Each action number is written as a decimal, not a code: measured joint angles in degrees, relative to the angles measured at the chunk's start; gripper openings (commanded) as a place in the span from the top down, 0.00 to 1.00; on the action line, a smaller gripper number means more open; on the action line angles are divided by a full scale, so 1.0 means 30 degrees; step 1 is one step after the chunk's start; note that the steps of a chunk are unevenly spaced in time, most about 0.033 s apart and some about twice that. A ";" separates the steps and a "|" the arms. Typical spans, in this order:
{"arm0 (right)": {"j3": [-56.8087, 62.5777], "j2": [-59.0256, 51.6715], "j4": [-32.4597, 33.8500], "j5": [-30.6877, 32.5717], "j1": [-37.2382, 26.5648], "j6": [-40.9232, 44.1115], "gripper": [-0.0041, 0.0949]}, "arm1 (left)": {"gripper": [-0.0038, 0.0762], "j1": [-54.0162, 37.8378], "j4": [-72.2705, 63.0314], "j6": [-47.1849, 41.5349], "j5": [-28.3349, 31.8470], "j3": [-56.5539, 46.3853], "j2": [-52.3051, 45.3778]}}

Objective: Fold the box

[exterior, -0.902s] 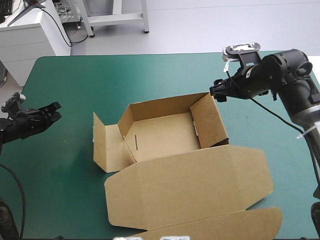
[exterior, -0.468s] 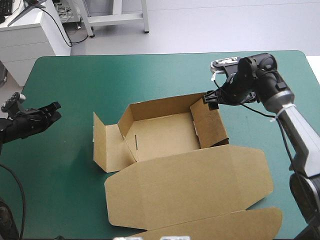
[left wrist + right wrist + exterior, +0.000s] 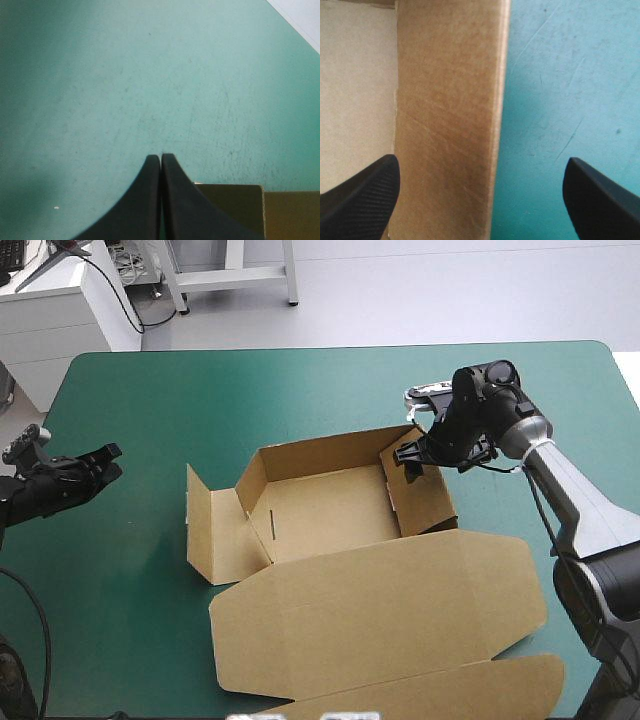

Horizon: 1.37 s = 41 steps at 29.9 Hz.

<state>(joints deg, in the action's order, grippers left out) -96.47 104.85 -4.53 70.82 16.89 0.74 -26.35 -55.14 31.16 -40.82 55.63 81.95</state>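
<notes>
Brown box (image 3: 330,510) in the middle of the teal-green bench (image 3: 200,390). Looks like an open tray, only part made.

Far wall (image 3: 320,448) up. Right wall (image 3: 425,490) up too, and seems folded over on itself. Tucked in all the way or not: cannot tell. Left wall (image 3: 255,505) only half up and leaning, with its outer flap (image 3: 212,535) spread out to the left, not tucked in. Big lid (image 3: 380,615) flat on the bench on the near side, with one more long flap (image 3: 430,690) flat along its near edge.

Right hand (image 3: 408,455) at the far end of the right wall, reaching down over it. Fingers (image 3: 360,200) wide apart, one inside the tray and one outside over the bench, with the top of the wall between them. Not pinching, holding nothing.

Left hand (image 3: 100,462) by the left edge of the bench, well apart from the box. Pressed together into one point, with nothing in between. Only bare cover under it.

Maybe half done, by the look of things. Done so far: tray floor flat, far wall raised, right wall raised. Left to do: press the right wall snug, lift the left wall, fold its flap over and tuck it in. Lid not touched, flat and open. Most likely a job for the left hand on the left side next, but only a guess.
</notes>
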 measured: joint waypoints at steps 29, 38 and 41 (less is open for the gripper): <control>0.1713 0.0042 -0.0816 -0.0463 0.0000 -0.1229 0.96 | 0.96 0.0000 -0.0500 0.0412 0.0033 0.0000 0.0000; 0.0168 -0.0572 -0.0375 -0.0181 0.0000 -0.1451 0.96 | 0.96 0.0000 -0.0537 0.1147 -0.0248 0.0000 0.0000; -0.0123 -0.2477 0.0289 -0.0110 0.0000 -0.1451 0.96 | 0.96 0.0000 -0.0573 0.1163 -0.0291 0.0000 0.0000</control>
<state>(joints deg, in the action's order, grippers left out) -96.83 97.42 -3.67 70.50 16.89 -3.62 -26.35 -56.86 34.65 -41.69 55.63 81.95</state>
